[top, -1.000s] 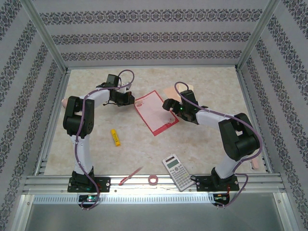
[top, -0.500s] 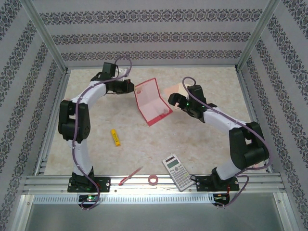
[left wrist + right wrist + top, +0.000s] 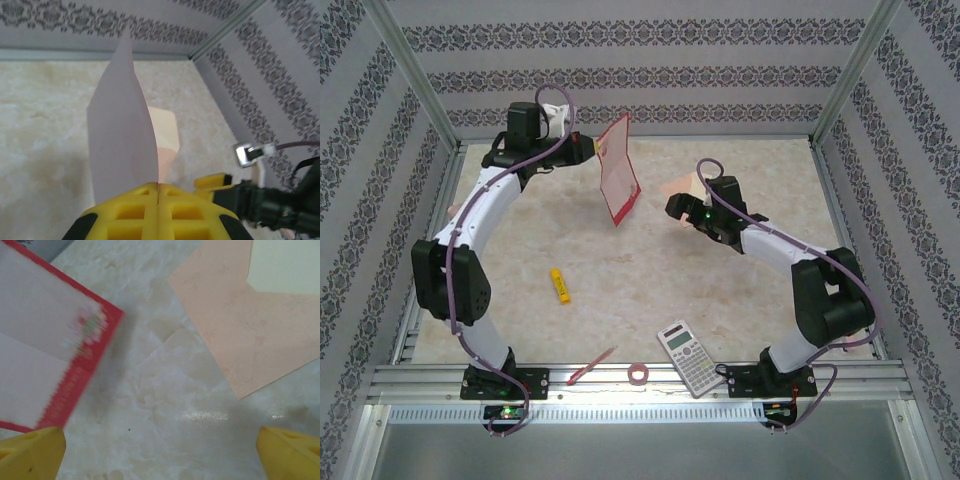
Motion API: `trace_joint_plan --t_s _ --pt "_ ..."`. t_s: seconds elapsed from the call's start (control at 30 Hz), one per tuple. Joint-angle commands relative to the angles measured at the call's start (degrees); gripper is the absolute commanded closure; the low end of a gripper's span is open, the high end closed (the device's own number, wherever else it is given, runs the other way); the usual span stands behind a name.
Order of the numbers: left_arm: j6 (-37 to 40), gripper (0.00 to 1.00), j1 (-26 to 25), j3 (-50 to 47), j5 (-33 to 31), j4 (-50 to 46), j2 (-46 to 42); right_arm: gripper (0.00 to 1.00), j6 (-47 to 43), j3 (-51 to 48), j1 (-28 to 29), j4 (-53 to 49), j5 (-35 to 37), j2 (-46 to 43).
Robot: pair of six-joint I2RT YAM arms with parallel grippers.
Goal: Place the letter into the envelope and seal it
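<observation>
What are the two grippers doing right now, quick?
Left gripper: closed, holding the letter up in the air.
Right gripper: open, holding nothing, near the envelope.

The letter (image 3: 618, 172) is red-bordered pink, the envelope (image 3: 240, 325) peach.
</observation>
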Motion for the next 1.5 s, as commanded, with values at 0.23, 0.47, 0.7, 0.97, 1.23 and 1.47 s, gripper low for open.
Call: trace_joint_plan --t_s 0.23,0.47,0.7,0.97,1.23,1.47 --pt "-13.63 1.0 -0.77 0.12 3.36 17.13 -4.32 0.02 2.58 -1.44 2.08 3.24 -1.78 3.92" --pt "-17.78 1.0 -0.87 -2.08 4.04 22.59 -5.02 0.02 4.25 -1.48 3.14 5.9 -3.29 5.77" --pt "-16.47 1.0 -0.94 -4.45 5.22 20.44 -5.76 0.02 2.61 -0.49 3.45 3.7 -2.64 4.73" --pt "-10.31 1.0 -1.74 -10.32 1.62 11.88 -9.94 0.02 1.65 0.56 3.29 -4.62 -0.15 -0.18" --pt "-12.35 1.0 -3.22 -20.46 -1.47 11.4 -15.49 0.02 -0.17 1.15 3.33 -11.41 2.71 -6.03" --pt "-17.38 1.0 -7.39 -27.76 -2.67 16.75 -18.37 0.02 -1.48 2.46 3.05 -12.94 3.35 -5.99"
